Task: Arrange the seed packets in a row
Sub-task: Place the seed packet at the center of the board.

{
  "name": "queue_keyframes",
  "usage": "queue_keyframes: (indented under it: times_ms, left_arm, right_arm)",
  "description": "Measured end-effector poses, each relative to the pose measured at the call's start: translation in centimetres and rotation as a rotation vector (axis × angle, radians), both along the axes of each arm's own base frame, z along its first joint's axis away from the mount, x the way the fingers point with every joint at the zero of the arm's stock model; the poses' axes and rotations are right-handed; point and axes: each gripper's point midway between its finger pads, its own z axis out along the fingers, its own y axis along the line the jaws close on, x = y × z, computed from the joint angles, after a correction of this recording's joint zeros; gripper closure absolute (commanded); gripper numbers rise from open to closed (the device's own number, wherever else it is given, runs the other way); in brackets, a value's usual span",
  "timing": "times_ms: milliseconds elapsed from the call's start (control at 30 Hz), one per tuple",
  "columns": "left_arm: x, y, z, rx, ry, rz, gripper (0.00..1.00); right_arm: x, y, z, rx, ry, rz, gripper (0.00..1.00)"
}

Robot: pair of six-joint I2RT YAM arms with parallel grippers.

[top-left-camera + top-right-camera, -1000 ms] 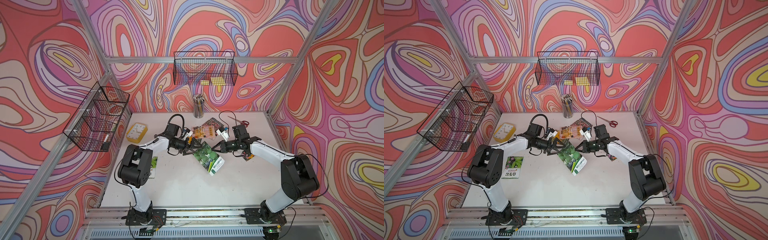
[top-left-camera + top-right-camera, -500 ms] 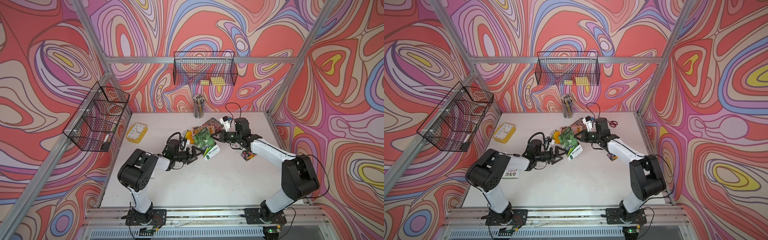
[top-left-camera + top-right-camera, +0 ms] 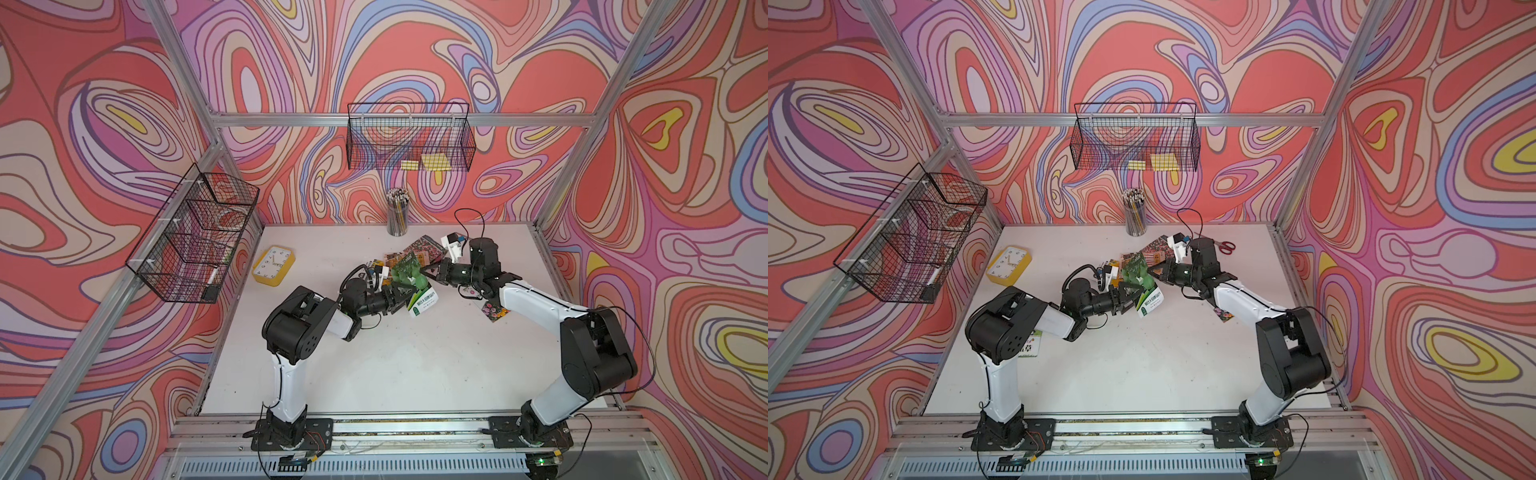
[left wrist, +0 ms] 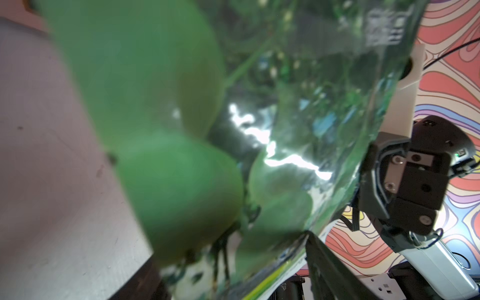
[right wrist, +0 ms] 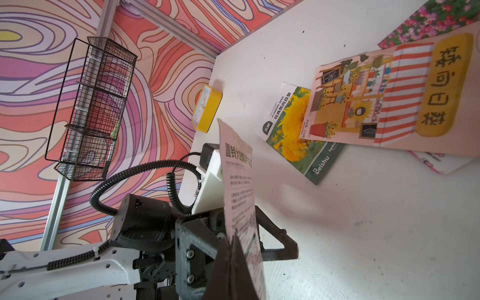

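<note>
One green gourd packet (image 3: 409, 271) up off the table (image 3: 374, 365), right gripper (image 3: 430, 272) clamped tight on its edge, left gripper (image 3: 402, 295) jaws spread either side of it, other packets (image 3: 424, 249) piled just behind.

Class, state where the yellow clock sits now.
In both top views the yellow clock lies at the table's far left, near the side wire basket.

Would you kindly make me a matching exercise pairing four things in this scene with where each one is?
Things:
1. gourd packet
2. yellow clock
3. pencil cup
4. sticky-note pads

Places:
A. in the wire basket on the back wall
B. pinched in the right pincer, off the table
C. standing at the table's back edge
D. on the table, towards its left side

Pairs: 1-B, 2-D, 3-C, 4-A
</note>
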Motion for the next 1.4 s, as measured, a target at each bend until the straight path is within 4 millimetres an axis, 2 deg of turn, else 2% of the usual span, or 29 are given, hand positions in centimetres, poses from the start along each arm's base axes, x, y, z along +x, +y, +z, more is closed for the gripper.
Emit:
queue_keyframes:
  times_ms: [33, 100, 167, 267, 300, 333, 400, 433, 533, 667, 733, 867, 967, 1033, 1133, 1200, 1267, 1333, 1367, 1400]
  left_arm:
    - [0.1, -0.1, 0.2, -0.005, -0.005, 0.000, 0.51]
    - [0.3, -0.1, 0.4, -0.009, -0.005, 0.002, 0.82]
    - [0.4, 0.0, 0.4, -0.009, -0.005, 0.007, 1.00]
    - [0.3, 0.0, 0.4, -0.007, -0.007, 0.002, 1.00]
    - [0.3, 0.0, 0.3, -0.003, -0.005, -0.003, 1.00]
    - [0.2, -0.1, 0.2, 0.002, -0.003, -0.010, 1.00]
    - [0.1, -0.3, -0.1, 0.036, 0.010, -0.035, 1.00]
    - [0.1, -0.4, -0.2, 0.061, 0.012, -0.044, 1.00]
    - [0.2, -0.4, 0.4, 0.185, 0.009, -0.067, 1.00]
    - [-0.3, 0.1, 4.1, 0.290, -0.076, -0.089, 1.00]
    - [-0.9, 0.4, 5.2, 0.313, -0.100, -0.100, 1.00]
    - [-2.4, 0.9, 4.8, 0.337, -0.072, -0.136, 1.00]
    - [-3.5, 1.1, 3.8, 0.341, -0.029, -0.168, 1.00]
    - [-3.9, 1.1, 3.4, 0.341, -0.010, -0.185, 1.00]
    - [-4.3, 1.1, 3.3, 0.340, -0.003, -0.202, 1.00]
    - [-4.5, 1.1, 3.3, 0.339, -0.003, -0.210, 1.00]
    - [-4.5, 1.1, 3.3, 0.338, -0.006, -0.217, 1.00]
    - [-4.6, 1.2, 3.1, 0.344, -0.001, -0.217, 1.00]
    - [-4.5, 1.4, 3.0, 0.348, 0.005, -0.215, 0.84]
    - [-4.6, 1.6, 2.9, 0.353, 0.011, -0.216, 0.54]
  right_arm:
    - [0.0, 0.0, -0.1, 0.001, 0.002, -0.001, 1.00]
    - [0.3, 0.0, 0.0, 0.005, -0.002, -0.008, 1.00]
    - [0.5, -0.3, 0.0, 0.002, -0.007, -0.019, 1.00]
    - [0.6, -0.6, -0.4, -0.016, -0.002, -0.033, 1.00]
    - [0.7, -0.7, -0.6, -0.022, 0.001, -0.037, 0.91]
    - [0.7, -0.9, -0.7, -0.025, 0.007, -0.041, 0.71]
    - [0.7, -1.3, -1.2, -0.038, 0.023, -0.047, 0.54]
    - [0.7, -1.6, -1.3, -0.043, 0.025, -0.050, 0.51]
    - [0.7, -2.3, -1.9, -0.060, 0.031, -0.054, 0.47]
    - [0.0, -3.0, -3.9, -0.077, 0.067, -0.051, 0.42]
    - [-0.5, -3.1, -5.1, -0.075, 0.092, -0.044, 0.41]
    - [-1.5, -2.8, -6.6, -0.017, 0.135, -0.013, 0.39]
    - [-1.9, -2.0, -6.4, 0.072, 0.141, 0.018, 0.38]
    - [-2.1, -1.5, -5.8, 0.140, 0.139, 0.039, 0.42]
    - [-2.0, -0.9, -4.6, 0.237, 0.123, 0.070, 0.58]
    - [-1.8, -0.6, -4.0, 0.290, 0.116, 0.088, 0.73]
    - [-1.8, -0.4, -3.9, 0.332, 0.121, 0.100, 0.99]
    - [-1.8, -0.3, -4.1, 0.361, 0.141, 0.104, 1.00]
    - [-1.9, -0.3, -4.2, 0.372, 0.146, 0.107, 1.00]
    - [-2.0, -0.3, -4.3, 0.379, 0.149, 0.107, 1.00]
